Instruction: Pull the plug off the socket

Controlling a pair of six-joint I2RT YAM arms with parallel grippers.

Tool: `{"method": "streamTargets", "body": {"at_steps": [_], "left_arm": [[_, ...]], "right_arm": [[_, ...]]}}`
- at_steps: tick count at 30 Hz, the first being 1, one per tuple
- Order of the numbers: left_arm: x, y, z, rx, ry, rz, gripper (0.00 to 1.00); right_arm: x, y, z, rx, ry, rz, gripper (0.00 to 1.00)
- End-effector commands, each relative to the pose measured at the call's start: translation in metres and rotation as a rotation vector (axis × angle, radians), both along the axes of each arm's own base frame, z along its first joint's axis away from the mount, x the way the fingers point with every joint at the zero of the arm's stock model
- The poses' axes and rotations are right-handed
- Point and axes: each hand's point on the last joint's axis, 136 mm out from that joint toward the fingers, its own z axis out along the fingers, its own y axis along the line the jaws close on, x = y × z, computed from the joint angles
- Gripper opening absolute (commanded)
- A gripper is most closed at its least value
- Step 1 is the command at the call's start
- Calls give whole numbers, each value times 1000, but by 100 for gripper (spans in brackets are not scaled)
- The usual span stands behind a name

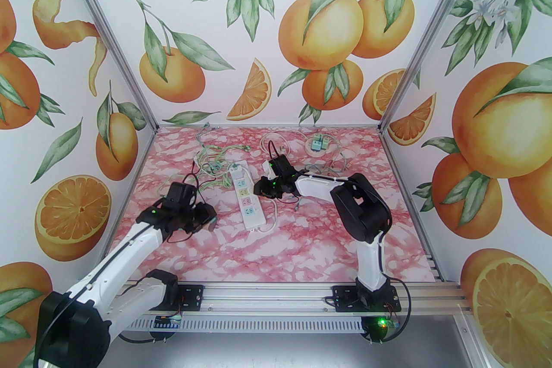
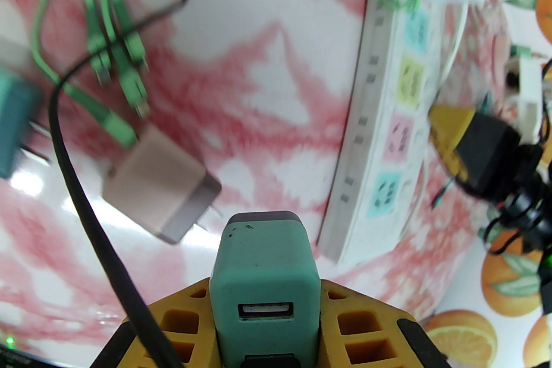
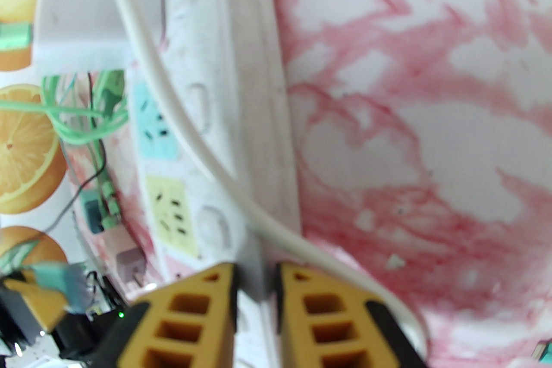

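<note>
Left wrist view is showing the left tool point(image 2: 265, 286) clamping the teal plug point(image 2: 263, 258) by its sides, with the USB port facing the camera. The plug is hanging over the bench point(image 2: 241, 55), apart from the power strip point(image 2: 379, 142), so it appears to be out of its socket already. The right tool point(image 3: 256, 280) is pinching the strip's near edge, probably pinning it so the pull lifts only the plug. A white adapter point(image 3: 82, 25) is sitting in a far socket.
</note>
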Motion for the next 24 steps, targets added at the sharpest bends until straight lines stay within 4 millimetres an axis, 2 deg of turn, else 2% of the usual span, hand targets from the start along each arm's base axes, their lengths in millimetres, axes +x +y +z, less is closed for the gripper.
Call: {"method": "streamTargets", "body": {"at_steps": [1,4,13,18,22,24], "left_arm": [[-1,-6,-7,-29,-23,32,29],[-11,-9,-22,-33,1,21,30],[-43,14,-47,91,133,33,32],[-46,19,-48,115,143,36,52],[-44,29,-34,190,134,27,71],[-43,32,-29,211,131,26,76]], "right_arm": [[-39,-29,-56,-189,143,-2,21],[-40,-28,-57,-189,145,1,21],[-40,-27,-57,-187,142,4,21],[-41,-27,-58,-186,146,5,21],[-41,-26,-58,-187,143,9,21],[-41,-26,-58,-187,145,8,21]]}}
